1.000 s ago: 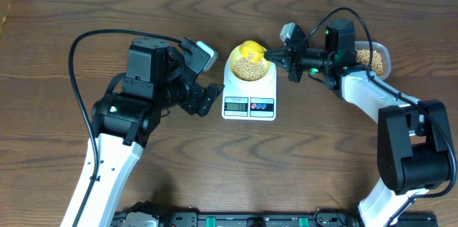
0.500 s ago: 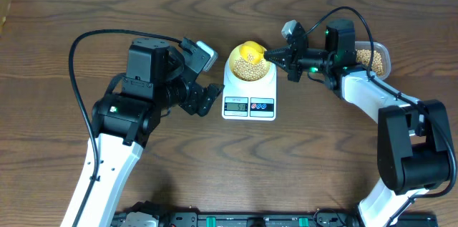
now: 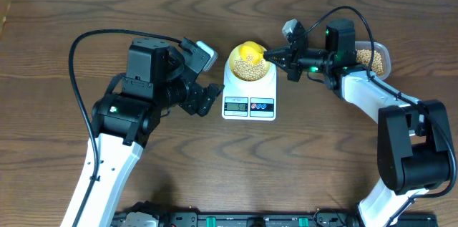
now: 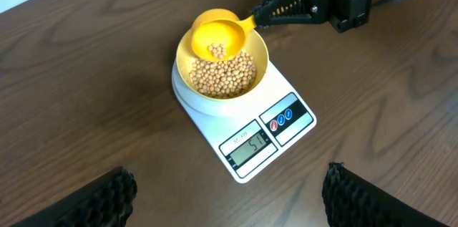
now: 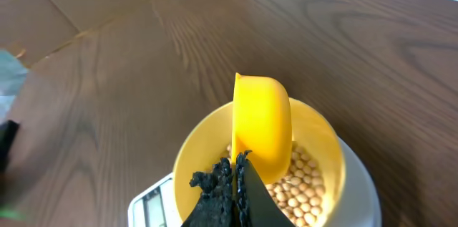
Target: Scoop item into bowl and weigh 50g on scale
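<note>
Left of the white flat digital kitchen scale (image 4: pixel 286 123), the left gripper (image 3: pixel 210 99) hangs with its fingers wide apart, holding nothing. On the scale sits the small pale yellow bowl (image 4: pixel 260 66), well filled with small tan beans (image 4: pixel 222 76). The grey display seems to read just over fifty, so the weighing looks nearly done. Over the scale's far edge, the bright yellow plastic scoop (image 4: pixel 204 23) carries a few beans, its handle clamped in the right gripper (image 3: pixel 275 55). Right of the scale, a clear plastic tub (image 3: pixel 385 49) holds more.

left gripper (image 3: pixel 206 80) hangs just left of the scale (image 3: pixel 249 107), jaws wide apart; right gripper (image 3: pixel 270 55) over its back-right corner, clamped on the scoop (image 3: pixel 250 49)
</note>
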### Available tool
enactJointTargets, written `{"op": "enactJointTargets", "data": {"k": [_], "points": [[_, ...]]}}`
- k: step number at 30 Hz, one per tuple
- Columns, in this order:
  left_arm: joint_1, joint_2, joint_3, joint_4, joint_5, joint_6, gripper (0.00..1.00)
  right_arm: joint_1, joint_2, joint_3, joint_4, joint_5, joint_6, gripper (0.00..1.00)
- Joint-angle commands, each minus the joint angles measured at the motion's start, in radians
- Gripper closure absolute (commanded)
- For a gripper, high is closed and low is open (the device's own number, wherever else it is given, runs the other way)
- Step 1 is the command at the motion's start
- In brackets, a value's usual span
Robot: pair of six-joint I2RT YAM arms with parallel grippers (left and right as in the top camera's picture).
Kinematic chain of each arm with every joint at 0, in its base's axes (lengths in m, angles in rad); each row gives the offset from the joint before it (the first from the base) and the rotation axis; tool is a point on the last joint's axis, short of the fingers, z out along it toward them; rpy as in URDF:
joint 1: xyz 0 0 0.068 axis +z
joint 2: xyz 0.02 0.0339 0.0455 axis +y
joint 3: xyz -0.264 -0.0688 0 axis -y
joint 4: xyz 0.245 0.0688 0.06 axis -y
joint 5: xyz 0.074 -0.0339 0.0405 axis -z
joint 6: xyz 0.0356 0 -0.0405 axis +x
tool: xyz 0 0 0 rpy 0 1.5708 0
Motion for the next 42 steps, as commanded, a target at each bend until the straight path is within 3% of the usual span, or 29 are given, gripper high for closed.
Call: {"op": "enactJointTargets", "data": {"k": [1, 14, 30, 42], "points": [[0.004, 0.001, -0.015, -0.003, 0.019, 0.006, 0.15, -0.003, -0.031, 0.0, 0.006, -0.067, 0.032, 0.99], [0.004, 0.001, -0.015, -0.003, 0.019, 0.006, 0.14, -0.004, -0.032, 0.0, 0.005, -0.036, 0.031, 0.99], [0.004, 0.001, -0.015, -0.003, 0.019, 0.006, 0.15, 0.002, -0.032, 0.0, -0.036, 0.137, -0.271, 0.99], [0.004, 0.001, -0.015, -0.003, 0.019, 0.006, 0.15, 0.047, -0.032, 0.0, -0.077, 0.151, -0.283, 0.99]]}}
